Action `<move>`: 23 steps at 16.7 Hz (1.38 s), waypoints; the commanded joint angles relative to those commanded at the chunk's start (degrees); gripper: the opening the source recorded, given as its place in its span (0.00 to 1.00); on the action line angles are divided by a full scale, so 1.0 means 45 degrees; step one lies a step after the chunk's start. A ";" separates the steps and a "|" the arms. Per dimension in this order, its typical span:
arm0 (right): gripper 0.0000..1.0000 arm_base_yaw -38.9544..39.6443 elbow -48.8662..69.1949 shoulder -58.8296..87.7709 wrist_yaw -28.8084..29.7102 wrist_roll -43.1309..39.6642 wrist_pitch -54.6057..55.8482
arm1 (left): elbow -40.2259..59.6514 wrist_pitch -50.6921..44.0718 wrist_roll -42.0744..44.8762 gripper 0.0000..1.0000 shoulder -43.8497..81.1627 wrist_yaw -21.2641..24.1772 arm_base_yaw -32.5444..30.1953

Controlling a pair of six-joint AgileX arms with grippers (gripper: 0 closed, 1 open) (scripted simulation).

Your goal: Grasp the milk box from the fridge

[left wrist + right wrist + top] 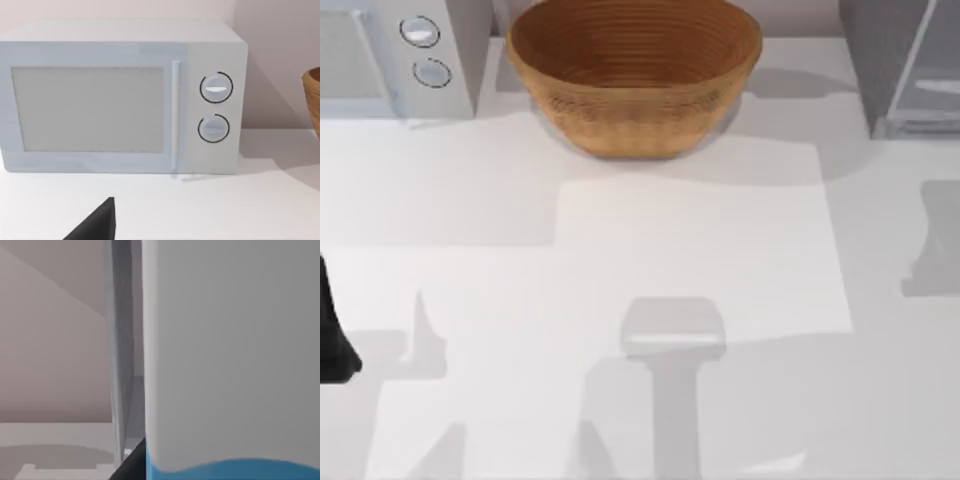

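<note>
The fridge (905,70) is the grey cabinet with a pale glassy panel at the table's far right corner. In the right wrist view the milk box (230,355) looms very close, a pale face with a light-blue band along its low edge. Beside it runs a grey framed edge of the fridge (120,370). A dark sliver of my right gripper (132,463) sits right against the box's lower corner. My left gripper (95,226) is parked at the table's left edge, facing the white appliance.
A white appliance with two round dials (390,55) stands at the far left. A brown ribbed bowl (634,70) sits at the back middle. The white table (640,300) stretches wide in front of them.
</note>
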 joint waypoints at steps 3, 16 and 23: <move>0.00 0.0489 -0.1614 -0.3701 0.0394 0.0000 -0.2026 | 0.0000 0.0000 0.0000 1.00 0.0000 0.0000 0.0000; 0.00 0.1164 -0.3593 -0.8042 0.0942 -0.0027 -0.4607 | 0.0000 0.0000 0.0000 1.00 0.0000 0.0000 0.0000; 0.00 0.3078 -0.2395 -0.4330 0.1182 -0.0073 -0.1461 | 0.0000 0.0000 0.0000 1.00 0.0000 0.0000 0.0000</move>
